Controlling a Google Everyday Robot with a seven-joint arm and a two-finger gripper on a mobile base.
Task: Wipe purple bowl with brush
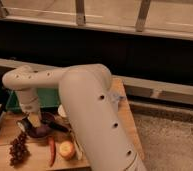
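Note:
The purple bowl [40, 131] sits on the wooden table, left of centre, partly covered by my arm. My gripper [33, 120] hangs at the end of the white arm, right over the bowl's left part. A slim black stick, the brush [59, 125], lies slanted at the bowl's right rim and runs in under the gripper. I cannot tell whether the gripper holds it.
Dark grapes [18, 148], a red chili [51, 150] and an orange fruit [66, 149] lie in front of the bowl. A green tray [46, 98] stands behind it. The wooden table's [4, 131] front edge is near. My bulky arm [90, 115] hides the table's right half.

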